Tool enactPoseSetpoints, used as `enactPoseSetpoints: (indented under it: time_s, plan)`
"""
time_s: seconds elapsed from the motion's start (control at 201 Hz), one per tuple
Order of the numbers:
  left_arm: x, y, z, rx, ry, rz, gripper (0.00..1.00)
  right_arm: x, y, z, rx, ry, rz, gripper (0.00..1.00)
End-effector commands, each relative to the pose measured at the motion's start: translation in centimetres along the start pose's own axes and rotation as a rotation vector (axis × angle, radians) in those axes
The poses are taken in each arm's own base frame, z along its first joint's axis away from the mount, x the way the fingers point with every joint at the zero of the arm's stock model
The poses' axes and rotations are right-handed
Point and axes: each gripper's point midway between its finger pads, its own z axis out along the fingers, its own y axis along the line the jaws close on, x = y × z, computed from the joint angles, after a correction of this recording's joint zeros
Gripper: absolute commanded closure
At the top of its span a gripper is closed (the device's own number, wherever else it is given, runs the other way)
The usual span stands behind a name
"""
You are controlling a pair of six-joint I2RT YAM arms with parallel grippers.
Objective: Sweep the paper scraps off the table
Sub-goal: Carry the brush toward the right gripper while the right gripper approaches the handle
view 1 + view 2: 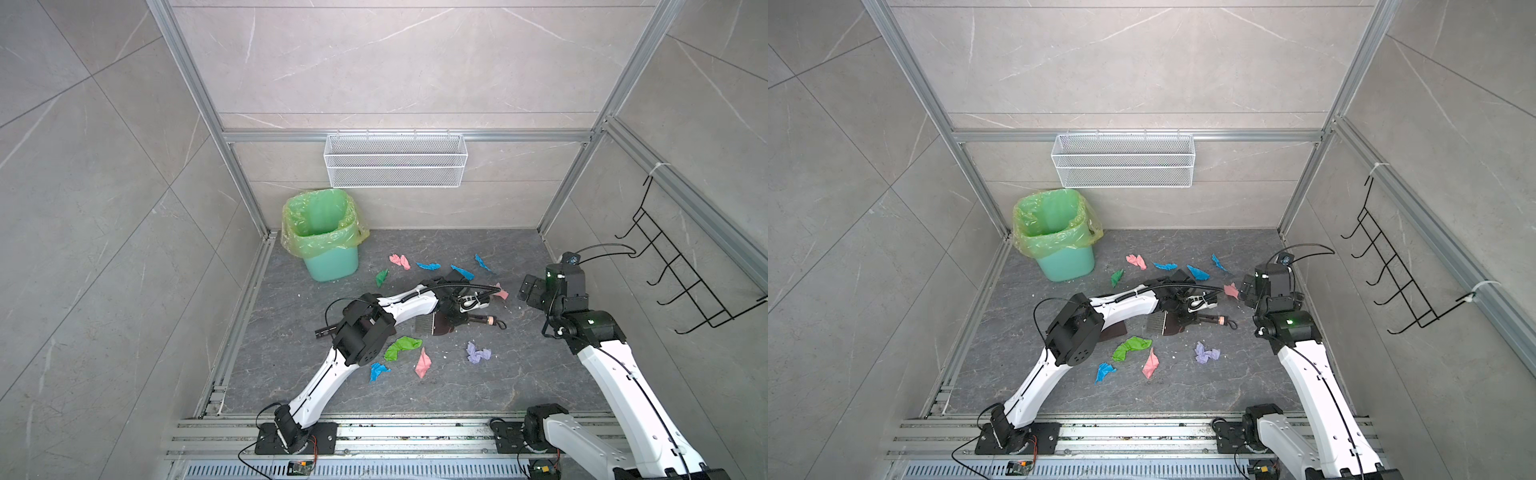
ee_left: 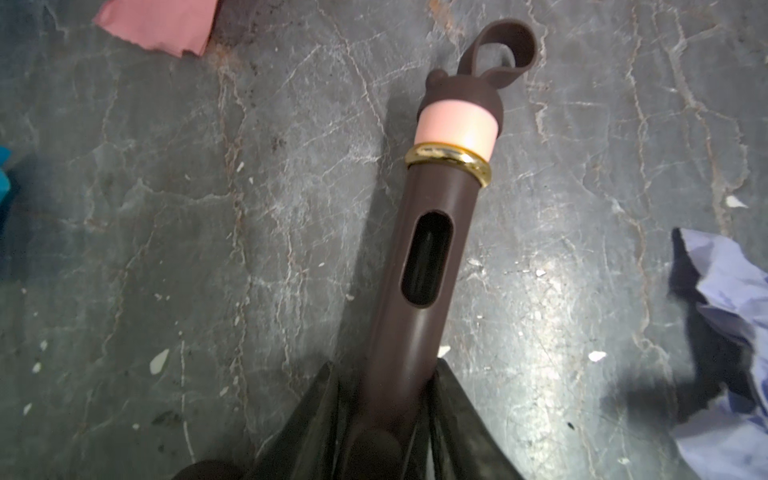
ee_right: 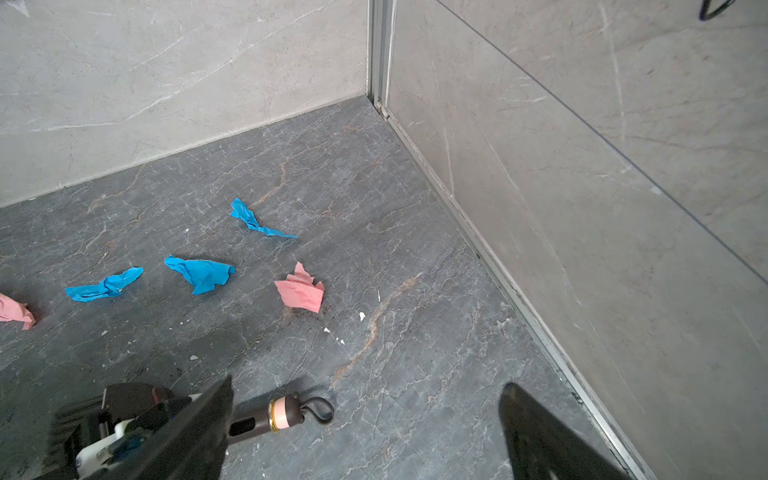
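In both top views the right arm (image 1: 615, 390) stands nearest to us, rising from the front rail (image 1: 415, 432). Its right gripper (image 1: 530, 289) hangs above the table (image 1: 519, 374) near the right wall and holds nothing. The left arm (image 1: 320, 382) reaches across the middle. The left gripper (image 1: 452, 316) sits on the brush (image 1: 482, 320), which lies flat with its handle end towards the right gripper.

We count ten paper scraps (image 1: 402, 347), all on the table. Six pink, blue and green pieces lie in a loose row behind the brush. Four more lie in front of it, among them a lilac scrap (image 1: 1206, 353). A green lined bin (image 1: 328, 257) stands in the far left corner, apart from every scrap.

In the left wrist view, two dark fingers (image 2: 316, 415) lie closest to the lens. They flank the brown handle (image 2: 424, 249) and a gap still shows beside it, so we record the left gripper as still closing on the brush. The handle carries a gold ring, a pink band and a loop. A pink scrap (image 2: 158, 25) lies near that looped end, apart from it. The lilac scrap lies off to one side.

In the right wrist view, the right gripper's fingers (image 3: 199, 424) stand wide apart with bare table between them. The looped handle end lies just past one finger. Three blue and two pink scraps lie farther off, towards the back wall.
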Motion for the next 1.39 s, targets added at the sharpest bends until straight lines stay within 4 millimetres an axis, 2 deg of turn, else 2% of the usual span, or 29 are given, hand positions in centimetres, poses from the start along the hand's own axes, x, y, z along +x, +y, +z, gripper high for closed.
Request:
enactPoseSetpoints:
  time_s: [0.0, 0.075, 0.284, 0.373, 0.687, 0.832, 0.842, 0.857, 1.016, 1.26, 1.389]
  plan:
    - [3.3, 0.7, -0.5, -0.028, 0.099, -0.057, 0.70, 0.3, 0.5, 0.1, -0.024, 0.003, 0.012, 0.00]
    - [3.6, 0.9, -0.7, -0.023, 0.104, -0.069, 0.73, 0.3, 0.6, 0.1, -0.029, 0.004, 0.012, 0.00]
    - [4.3, 1.2, -1.3, -0.013, 0.102, -0.080, 0.73, 0.9, 0.8, 0.6, -0.028, 0.029, 0.000, 0.00]
    - [4.4, 1.3, -1.2, -0.010, 0.101, -0.078, 0.77, 1.2, 0.9, 0.9, -0.031, 0.043, -0.002, 0.00]
    - [3.1, 2.0, -2.0, -0.010, 0.046, -0.074, 0.91, 2.4, 1.7, 1.9, -0.035, 0.145, -0.050, 0.01]
    - [1.8, 2.6, -3.4, 0.000, -0.026, -0.094, 0.91, 3.9, 3.6, 2.4, -0.129, 0.237, -0.045, 0.03]
    - [1.0, 2.8, -4.4, -0.011, -0.047, -0.089, 0.91, 3.8, 3.7, 2.4, -0.135, 0.238, -0.041, 0.03]
    - [0.5, 2.9, -4.9, -0.014, -0.059, -0.087, 0.91, 4.0, 3.8, 2.5, -0.141, 0.244, -0.040, 0.03]
    - [-0.8, 3.7, -7.8, -0.014, -0.131, -0.093, 0.91, 3.8, 4.7, 1.9, -0.249, 0.285, 0.011, 0.03]
    - [-2.8, 3.5, -11.3, -0.007, -0.212, -0.055, 0.95, 4.9, 7.8, 0.9, -0.490, 0.456, 0.066, 0.08]
    - [-3.8, 3.1, -13.1, 0.003, -0.246, -0.033, 0.95, 4.9, 9.2, 0.4, -0.589, 0.502, 0.099, 0.10]
